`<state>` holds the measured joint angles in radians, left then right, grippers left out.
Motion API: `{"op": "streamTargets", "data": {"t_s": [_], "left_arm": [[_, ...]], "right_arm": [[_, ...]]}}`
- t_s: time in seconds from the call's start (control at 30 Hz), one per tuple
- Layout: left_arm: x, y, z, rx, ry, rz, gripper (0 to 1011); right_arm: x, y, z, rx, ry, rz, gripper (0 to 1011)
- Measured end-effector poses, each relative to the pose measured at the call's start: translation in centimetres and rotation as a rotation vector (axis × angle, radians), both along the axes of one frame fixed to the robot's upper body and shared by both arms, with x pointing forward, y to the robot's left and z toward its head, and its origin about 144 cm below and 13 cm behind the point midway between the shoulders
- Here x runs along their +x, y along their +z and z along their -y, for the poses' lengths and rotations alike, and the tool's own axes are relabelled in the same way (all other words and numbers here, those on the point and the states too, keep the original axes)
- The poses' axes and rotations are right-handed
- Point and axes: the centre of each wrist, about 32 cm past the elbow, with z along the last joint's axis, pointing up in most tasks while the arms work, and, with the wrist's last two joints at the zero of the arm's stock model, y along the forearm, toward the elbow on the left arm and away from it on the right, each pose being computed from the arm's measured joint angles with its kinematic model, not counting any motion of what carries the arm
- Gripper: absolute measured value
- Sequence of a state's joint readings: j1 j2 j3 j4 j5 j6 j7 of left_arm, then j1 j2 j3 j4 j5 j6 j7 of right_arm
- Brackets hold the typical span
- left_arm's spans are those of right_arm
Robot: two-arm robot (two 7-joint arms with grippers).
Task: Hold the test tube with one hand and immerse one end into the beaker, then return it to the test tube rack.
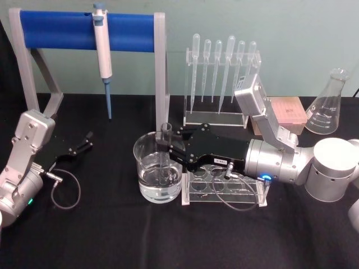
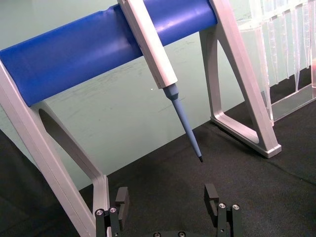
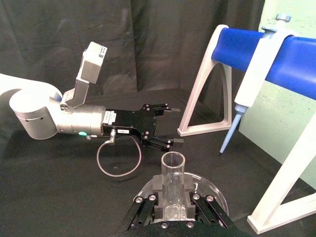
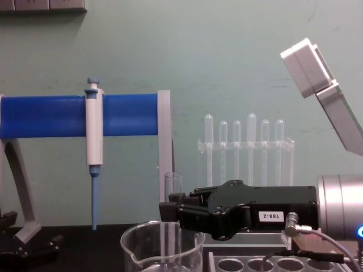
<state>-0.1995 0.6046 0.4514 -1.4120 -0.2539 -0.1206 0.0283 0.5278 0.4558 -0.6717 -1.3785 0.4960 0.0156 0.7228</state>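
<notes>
The test tube (image 1: 166,133) is held upright by the right gripper (image 1: 170,152), which is clamped on it about level with the rim of the beaker (image 1: 147,188). The tube's lower end stands inside the beaker and appears to be dipped into the clear liquid there, so the immersion is judged to be reached. The return to the test tube rack (image 1: 193,193), just beside the beaker and under the right arm, is not yet done. The left gripper (image 1: 84,143) is parked, fingers apart, at the left of the bench (image 1: 112,235).
</notes>
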Motion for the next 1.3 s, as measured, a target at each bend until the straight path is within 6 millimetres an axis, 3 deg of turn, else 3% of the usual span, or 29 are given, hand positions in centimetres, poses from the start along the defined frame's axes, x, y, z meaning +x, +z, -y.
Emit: {"op": "streamTargets", "data": {"t_s": [1.3], "left_arm": [[0.00, 0.00, 0.00, 0.000, 0.000, 0.000, 1000]], "right_arm": [[0.00, 0.00, 0.00, 0.000, 0.000, 0.000, 242]]}}
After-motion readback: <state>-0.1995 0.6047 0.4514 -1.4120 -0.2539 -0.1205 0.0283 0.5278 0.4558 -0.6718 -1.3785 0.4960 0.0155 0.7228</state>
